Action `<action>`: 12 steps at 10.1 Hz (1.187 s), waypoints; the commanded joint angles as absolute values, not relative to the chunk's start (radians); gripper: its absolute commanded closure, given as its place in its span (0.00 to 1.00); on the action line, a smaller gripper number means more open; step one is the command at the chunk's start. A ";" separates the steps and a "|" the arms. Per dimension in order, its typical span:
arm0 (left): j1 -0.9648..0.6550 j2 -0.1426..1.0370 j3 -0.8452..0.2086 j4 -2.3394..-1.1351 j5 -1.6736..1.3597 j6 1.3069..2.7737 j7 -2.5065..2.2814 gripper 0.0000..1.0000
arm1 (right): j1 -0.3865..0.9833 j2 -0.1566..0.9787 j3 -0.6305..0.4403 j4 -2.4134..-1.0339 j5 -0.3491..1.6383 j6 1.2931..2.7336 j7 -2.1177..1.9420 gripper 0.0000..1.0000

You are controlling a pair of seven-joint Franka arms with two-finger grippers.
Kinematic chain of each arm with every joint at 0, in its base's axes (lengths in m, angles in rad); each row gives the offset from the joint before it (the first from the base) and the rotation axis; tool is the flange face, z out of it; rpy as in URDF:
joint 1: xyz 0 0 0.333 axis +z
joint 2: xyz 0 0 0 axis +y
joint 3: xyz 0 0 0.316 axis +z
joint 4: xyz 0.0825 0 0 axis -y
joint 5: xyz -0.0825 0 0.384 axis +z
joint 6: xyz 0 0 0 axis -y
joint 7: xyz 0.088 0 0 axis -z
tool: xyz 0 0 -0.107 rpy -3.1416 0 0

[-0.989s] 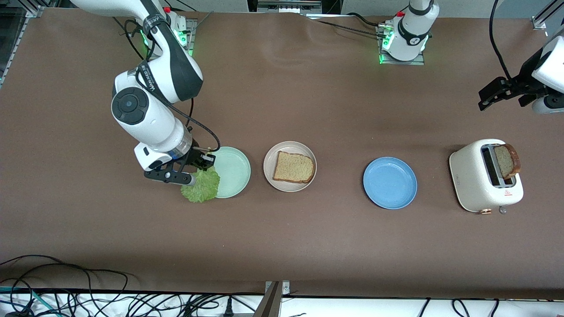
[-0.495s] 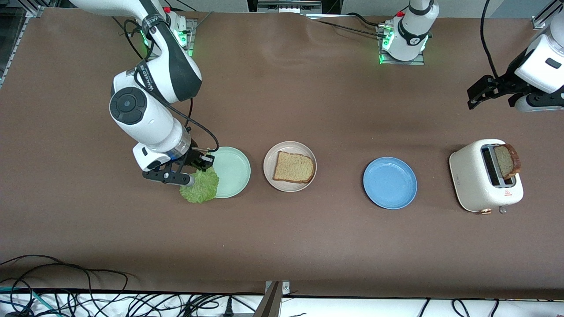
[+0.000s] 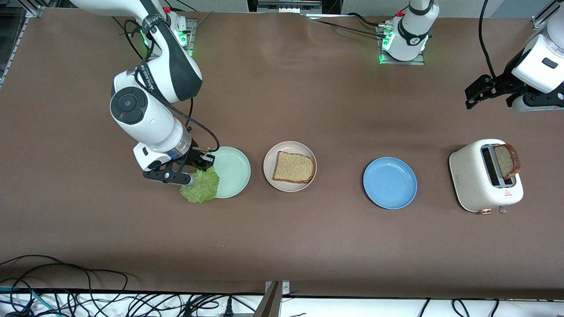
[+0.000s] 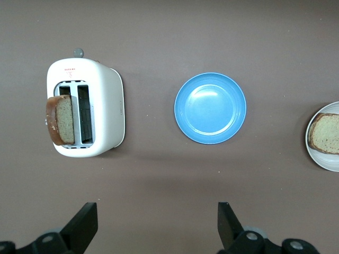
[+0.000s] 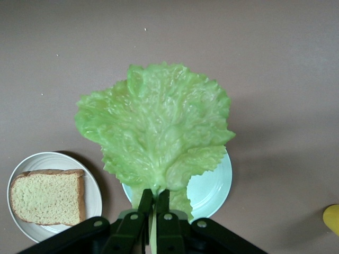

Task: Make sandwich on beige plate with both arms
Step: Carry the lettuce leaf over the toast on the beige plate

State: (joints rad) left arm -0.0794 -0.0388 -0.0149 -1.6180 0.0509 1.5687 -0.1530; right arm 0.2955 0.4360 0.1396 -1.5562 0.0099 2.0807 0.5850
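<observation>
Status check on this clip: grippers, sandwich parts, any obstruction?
Right gripper shut on ruffled green lettuce leaf, over mint green plate. Left gripper open, waiting. One brown bread slice on round beige plate. Path unobstructed.

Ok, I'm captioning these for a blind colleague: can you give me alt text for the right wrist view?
The right gripper, jaws shut, holds a ruffled green lettuce leaf by its stem above a mint green plate on a brown table. Beside that, a slice of bread lies on a beige plate.

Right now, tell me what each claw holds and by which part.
Right claw pinches the lettuce leaf by its stem end. Left claw is open, holding nothing.
</observation>
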 commanded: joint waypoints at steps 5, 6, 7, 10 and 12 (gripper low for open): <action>-0.086 -0.026 -0.017 -1.588 0.080 1.546 -0.164 0.00 | 0.324 0.454 0.143 -1.546 0.009 2.118 0.603 1.00; -0.084 -0.026 -0.017 -1.588 0.080 1.546 -0.164 0.00 | 0.340 0.469 0.143 -1.546 0.011 2.141 0.603 1.00; -0.083 -0.026 -0.015 -1.588 0.080 1.546 -0.164 0.00 | 0.362 0.480 0.141 -1.546 0.008 2.158 0.615 1.00; -0.083 -0.026 -0.015 -1.588 0.080 1.546 -0.164 0.00 | 0.373 0.489 0.141 -1.546 -0.012 2.171 0.658 1.00; -0.084 -0.026 -0.015 -1.588 0.080 1.546 -0.164 0.00 | 0.371 0.489 0.141 -1.548 -0.012 2.171 0.658 1.00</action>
